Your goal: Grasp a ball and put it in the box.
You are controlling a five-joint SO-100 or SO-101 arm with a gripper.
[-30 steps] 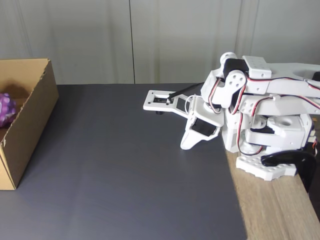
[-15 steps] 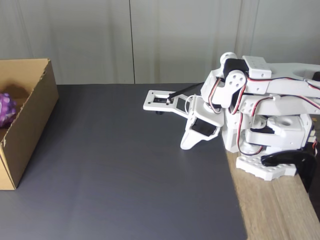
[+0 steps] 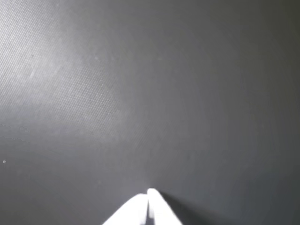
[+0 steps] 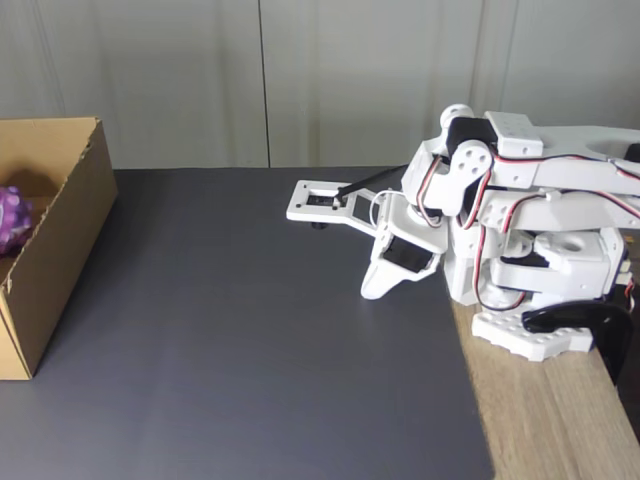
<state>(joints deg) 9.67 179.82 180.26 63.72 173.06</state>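
Note:
The knobbly pink-and-purple ball [image 4: 9, 220] lies inside the brown cardboard box [image 4: 62, 245] at the left edge of the fixed view, partly cut off by the frame. My white arm is folded up at the right. Its gripper [image 4: 369, 292] points nearly level out over the dark mat, far from the box, and is shut with nothing in it. In the wrist view the two white fingertips [image 3: 154, 206] meet at the bottom edge, just above the bare mat; the gripper [image 3: 148, 192] holds nothing.
A dark grey mat [image 4: 250, 330] covers the table from the box to the arm. The arm's base [image 4: 540, 335] is clamped on a wooden tabletop [image 4: 550, 420] at the right. Grey wall panels stand behind.
The ball still lies in the same place inside the box. The arm and gripper have not moved.

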